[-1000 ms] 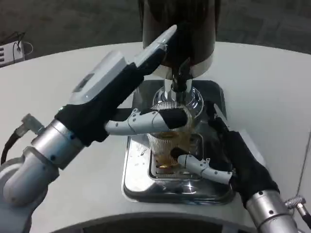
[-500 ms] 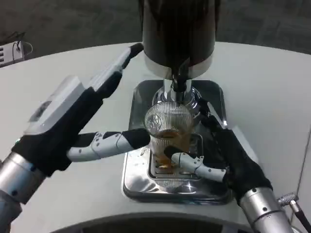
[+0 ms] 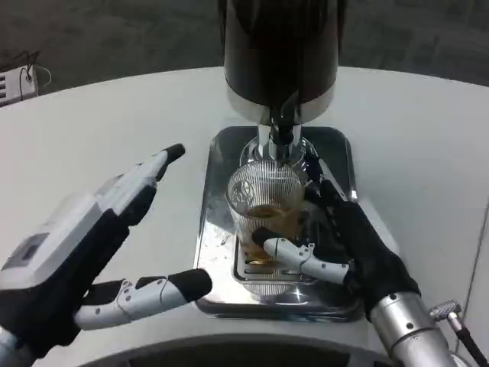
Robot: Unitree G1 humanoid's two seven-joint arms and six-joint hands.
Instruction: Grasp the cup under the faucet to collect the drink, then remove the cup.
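Our right hand (image 3: 359, 248) is open beside the ribbed cup (image 3: 265, 210) under the faucet (image 3: 280, 136); our left hand (image 3: 76, 256) is hovering nearer left, fingers spread wide, holding nothing.

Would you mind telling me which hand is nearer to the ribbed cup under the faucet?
The right hand: its open fingers are close to the cup on the right side. The left hand sits open off to the cup's left, clear of the tray.

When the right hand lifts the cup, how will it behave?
The cup looks clear and ribbed, so probably rigid, and the ribs may aid grip. It holds amber liquid, so tilting could spill it. The right hand is open at its side, not yet steadying it.
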